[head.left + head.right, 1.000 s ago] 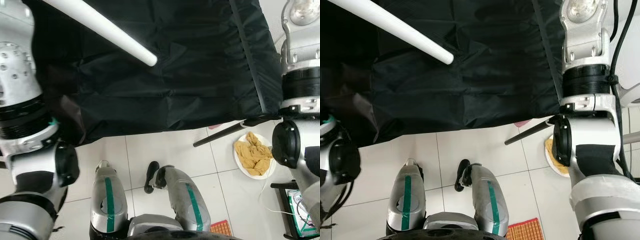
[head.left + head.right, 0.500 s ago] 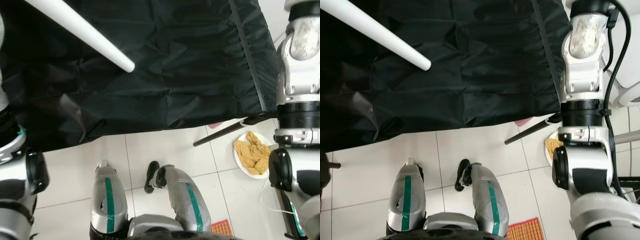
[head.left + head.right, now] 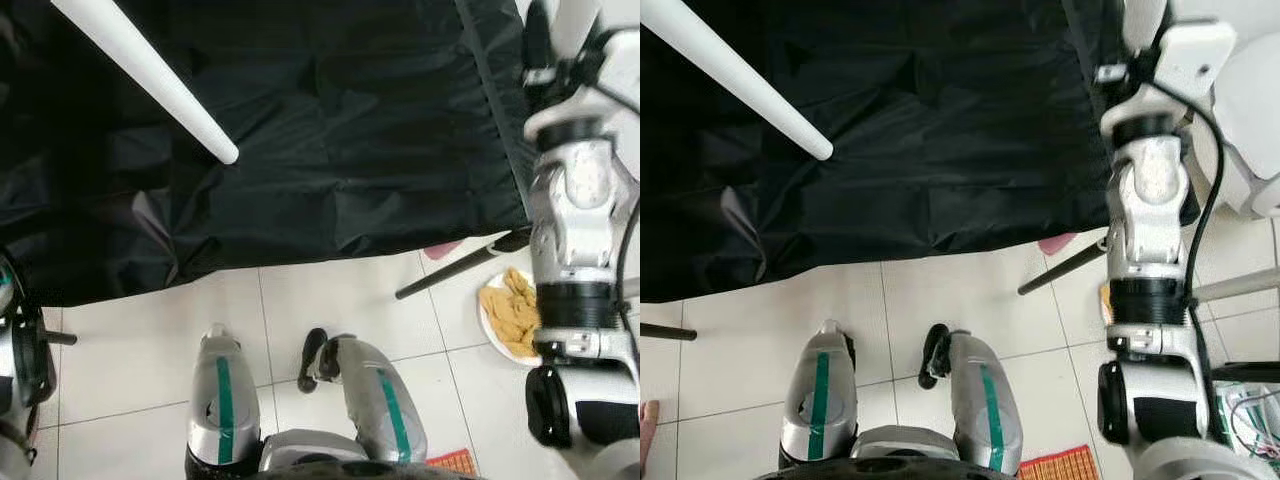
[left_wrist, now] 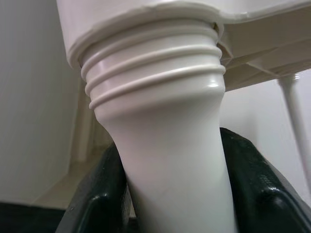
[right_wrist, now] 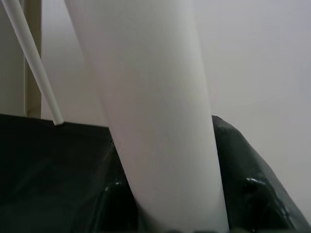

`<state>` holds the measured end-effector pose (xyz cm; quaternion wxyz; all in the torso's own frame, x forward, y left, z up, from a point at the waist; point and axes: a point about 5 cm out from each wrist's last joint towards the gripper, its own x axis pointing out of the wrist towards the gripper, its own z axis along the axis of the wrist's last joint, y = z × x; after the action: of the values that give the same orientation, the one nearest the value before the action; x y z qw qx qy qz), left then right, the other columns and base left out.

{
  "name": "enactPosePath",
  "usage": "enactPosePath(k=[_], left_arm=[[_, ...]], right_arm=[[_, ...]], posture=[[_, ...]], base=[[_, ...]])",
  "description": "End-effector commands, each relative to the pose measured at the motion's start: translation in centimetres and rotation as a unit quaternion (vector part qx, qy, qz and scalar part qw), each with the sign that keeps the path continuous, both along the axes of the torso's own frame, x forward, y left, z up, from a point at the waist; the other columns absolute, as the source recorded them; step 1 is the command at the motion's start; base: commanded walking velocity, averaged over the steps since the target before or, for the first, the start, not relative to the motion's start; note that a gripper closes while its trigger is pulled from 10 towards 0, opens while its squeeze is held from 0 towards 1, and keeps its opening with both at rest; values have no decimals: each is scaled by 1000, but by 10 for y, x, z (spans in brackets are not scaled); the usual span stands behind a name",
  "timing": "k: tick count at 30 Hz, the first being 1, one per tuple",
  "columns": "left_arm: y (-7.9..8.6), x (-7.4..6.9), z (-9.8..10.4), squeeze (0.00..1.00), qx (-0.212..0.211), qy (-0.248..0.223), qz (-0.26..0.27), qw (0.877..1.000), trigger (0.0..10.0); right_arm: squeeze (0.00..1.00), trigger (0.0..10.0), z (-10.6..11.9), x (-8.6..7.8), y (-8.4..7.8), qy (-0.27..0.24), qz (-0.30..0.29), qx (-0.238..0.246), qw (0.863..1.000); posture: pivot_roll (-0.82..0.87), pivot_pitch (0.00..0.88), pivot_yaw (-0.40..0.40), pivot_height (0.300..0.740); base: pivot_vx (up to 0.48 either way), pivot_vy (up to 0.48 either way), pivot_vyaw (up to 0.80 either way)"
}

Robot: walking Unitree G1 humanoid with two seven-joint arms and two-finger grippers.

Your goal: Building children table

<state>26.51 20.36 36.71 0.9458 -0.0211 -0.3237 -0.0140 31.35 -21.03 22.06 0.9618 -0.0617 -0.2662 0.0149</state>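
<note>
While a white table leg (image 3: 150, 82) slants across the upper left over black cloth (image 3: 350, 130), the left gripper (image 4: 175, 204) clamps a threaded leg (image 4: 160, 121) at the tabletop socket (image 4: 146, 24); the right gripper (image 5: 170, 204) apparently clamps another leg (image 5: 150, 97).

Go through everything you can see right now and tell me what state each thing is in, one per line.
left gripper: shut on a white table leg.
white table leg: threaded end seated in the tabletop socket.
right gripper: shut on a second white leg.
black cloth: draped, wrinkled, hanging over the floor.
plate: on the tiled floor, holding yellow cloth.
</note>
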Motion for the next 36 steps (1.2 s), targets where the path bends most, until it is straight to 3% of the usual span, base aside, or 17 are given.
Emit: enactPosePath(k=[1, 3, 9, 13, 18, 19, 22, 23, 24, 26, 27, 28, 29, 36], left_arm=[[-4, 1, -11, 0, 69, 27, -40, 996, 10000], [-4, 1, -11, 0, 69, 27, -40, 996, 10000], [-12, -2, -26, 0, 104, 51, -66, 991, 10000], [-16, -2, -34, 0, 113, 66, -77, 988, 10000], [-24, 1, -62, 0, 138, 118, -76, 980, 10000], [-26, 1, -65, 0, 138, 123, -78, 980, 10000], [-27, 1, -67, 0, 139, 124, -81, 979, 10000], [-31, 0, -70, 0, 139, 128, -90, 978, 10000], [-34, -1, -76, 0, 134, 138, -98, 976, 10000], [-36, -2, -80, 0, 130, 144, -104, 976, 10000], [-38, -3, -85, 0, 127, 151, -107, 974, 10000], [-38, -3, -85, 0, 127, 151, -107, 974, 10000], [-41, -5, -98, 1000, 124, 171, -113, 971, 10000], [-44, -7, -111, 1000, 124, 192, -121, 966, 10000]], right_arm=[[0, 0, 1, -6, -24, -12, -32, 59, 998], [0, 0, 1, -6, -24, -12, -32, 59, 998], [0, 0, -41, -10, -21, 64, -16, 59, 996], [0, 0, -50, -11, -19, 80, -9, 62, 995], [0, 0, -65, -13, -11, 112, 16, 79, 990], [0, 2235, -68, -12, -9, 121, 23, 88, 988], [0, 2235, -69, -12, -8, 127, 27, 95, 987], [0, 10000, -72, -11, -6, 135, 32, 98, 986], [133, 10000, -74, -10, -4, 141, 36, 102, 984], [133, 10000, -75, -10, -4, 144, 38, 104, 983], [600, 10000, -77, -9, -3, 150, 38, 105, 982], [600, 10000, -77, -9, -3, 150, 38, 105, 982], [1000, 10000, -81, -9, -2, 158, 43, 105, 981], [1000, 10000, -83, -7, 1, 167, 56, 108, 978]], posture=[[207, 86, -59, 740], [207, 86, -59, 740], [223, 91, -61, 740], [224, 86, -61, 740], [222, 78, -61, 740], [222, 78, -61, 740], [222, 78, -61, 740], [222, 77, -63, 740], [220, 76, -66, 740], [220, 76, -66, 740], [222, 79, -71, 740], [222, 79, -71, 740], [226, 87, -78, 740], [226, 97, -83, 740]], base=[[0, 0, 0], [0, 0, 0], [0, 0, 0], [0, 0, 0], [0, 0, 0], [0, 0, 0], [0, 0, 0], [0, 0, 0], [0, 0, 0], [0, 0, 0], [0, 0, 0], [0, 0, 0], [0, 0, 0], [0, 0, 0]])
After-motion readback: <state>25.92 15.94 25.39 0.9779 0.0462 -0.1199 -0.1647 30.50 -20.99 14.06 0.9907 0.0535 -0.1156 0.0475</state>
